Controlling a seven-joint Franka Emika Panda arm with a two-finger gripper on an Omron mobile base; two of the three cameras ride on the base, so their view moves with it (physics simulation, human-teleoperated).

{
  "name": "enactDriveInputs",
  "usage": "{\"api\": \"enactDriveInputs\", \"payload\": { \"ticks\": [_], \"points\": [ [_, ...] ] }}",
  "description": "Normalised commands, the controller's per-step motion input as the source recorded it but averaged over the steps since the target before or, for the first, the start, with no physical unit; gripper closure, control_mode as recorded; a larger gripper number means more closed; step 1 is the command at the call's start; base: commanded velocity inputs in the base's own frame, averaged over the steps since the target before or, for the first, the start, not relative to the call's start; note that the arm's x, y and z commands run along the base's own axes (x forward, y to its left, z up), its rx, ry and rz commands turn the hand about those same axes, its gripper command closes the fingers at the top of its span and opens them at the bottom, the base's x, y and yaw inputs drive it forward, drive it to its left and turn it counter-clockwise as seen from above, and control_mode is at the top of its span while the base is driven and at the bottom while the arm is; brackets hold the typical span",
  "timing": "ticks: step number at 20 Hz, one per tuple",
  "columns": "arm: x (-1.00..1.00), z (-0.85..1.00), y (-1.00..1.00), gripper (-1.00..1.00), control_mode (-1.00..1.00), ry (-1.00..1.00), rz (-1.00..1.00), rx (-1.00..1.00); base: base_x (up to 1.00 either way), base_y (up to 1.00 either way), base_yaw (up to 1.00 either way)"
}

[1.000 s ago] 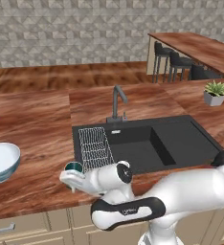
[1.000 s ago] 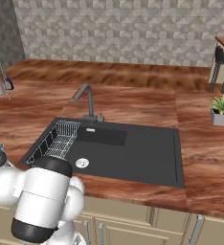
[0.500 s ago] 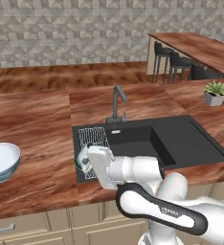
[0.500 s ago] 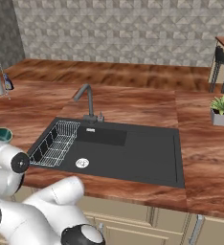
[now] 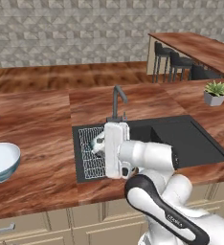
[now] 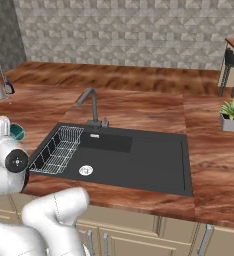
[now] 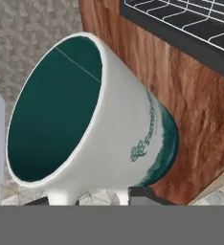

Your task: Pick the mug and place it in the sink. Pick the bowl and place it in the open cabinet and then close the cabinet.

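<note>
- Since half a second ago your arm has swung up and over, carrying the mug [image 7: 90, 115] from the counter edge towards the wire rack [image 5: 91, 152].
- Gripper [image 5: 100, 146]: the mug is lifted and tilted, so it looks clamped on it; fingers hidden, opening not readable.
- Step in hand: mug to sink [image 6: 139, 160]. Next: carry it over the sink, then lower and release.
- Bowl [image 5: 0, 161] waits on the counter [image 5: 37, 129], well left.

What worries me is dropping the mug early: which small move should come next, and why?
Probably carry the mug a little further over the sink before lowering: the hand view shows wooden counter behind it, with the wire rack off to one side.
</note>
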Motion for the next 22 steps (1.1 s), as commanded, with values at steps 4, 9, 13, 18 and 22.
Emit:
{"api": "enactDriveInputs", "payload": {
  "ticks": [4, 9, 13, 18, 22],
  "points": [
    [0.86, 0.92, -0.28, 1.00, -1.00, 0.53, -0.03, 0.00, 0.00, 0.00, 0.00],
    [0.82, 0.81, -0.23, 1.00, -1.00, 0.68, 0.18, -0.02, 0.00, 0.00, 0.00],
    [0.49, 0.43, -0.53, 1.00, -1.00, 0.58, 0.47, -0.27, 0.00, 0.00, 0.00],
    [0.08, -0.09, -0.47, 1.00, -1.00, 0.18, 0.63, -0.42, 0.00, 0.00, 0.00],
    [0.03, -0.65, -0.38, 1.00, -1.00, 0.00, 0.71, -0.36, 0.00, 0.00, 0.00]
  ]
}}
